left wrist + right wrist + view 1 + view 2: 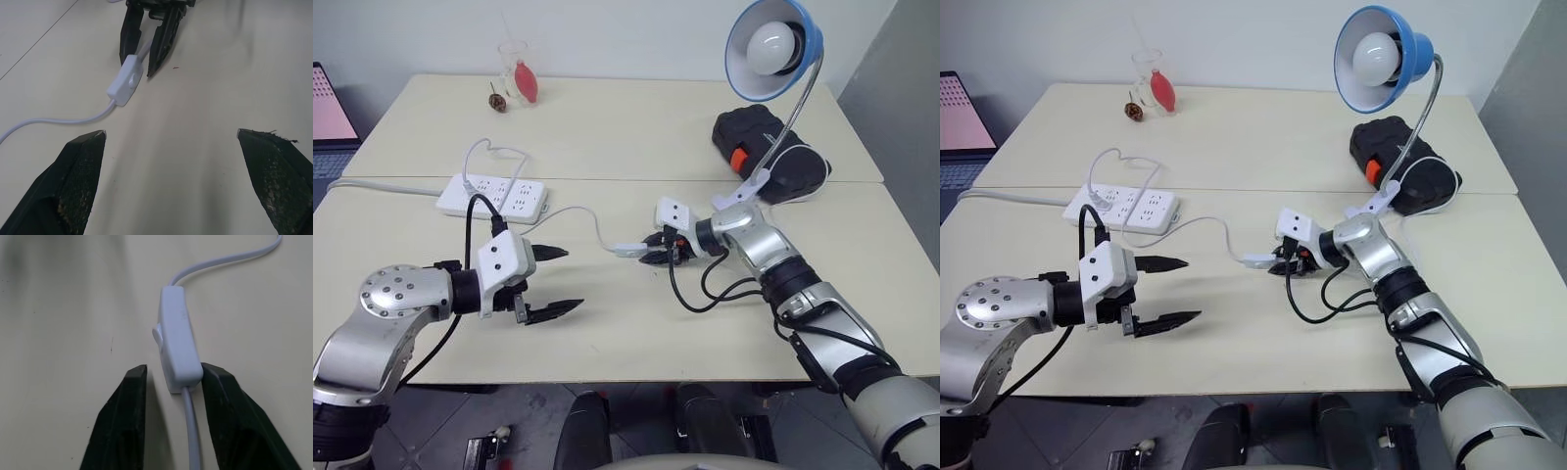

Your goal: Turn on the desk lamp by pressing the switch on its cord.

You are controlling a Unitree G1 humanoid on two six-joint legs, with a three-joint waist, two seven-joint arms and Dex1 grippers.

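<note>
With the switch (177,339) lying on the table (636,127) mid-cord (582,211), I bracket its end between the right gripper (651,251)'s narrowed fingers for pressing; left gripper (555,282) spread wide, waiting nearby; desk lamp (771,47) unlit.

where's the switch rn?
The switch lies mid-table on the cord, at the right gripper fingertips, right of the power strip.

Right gripper (658,250) at switch (628,250)
</note>
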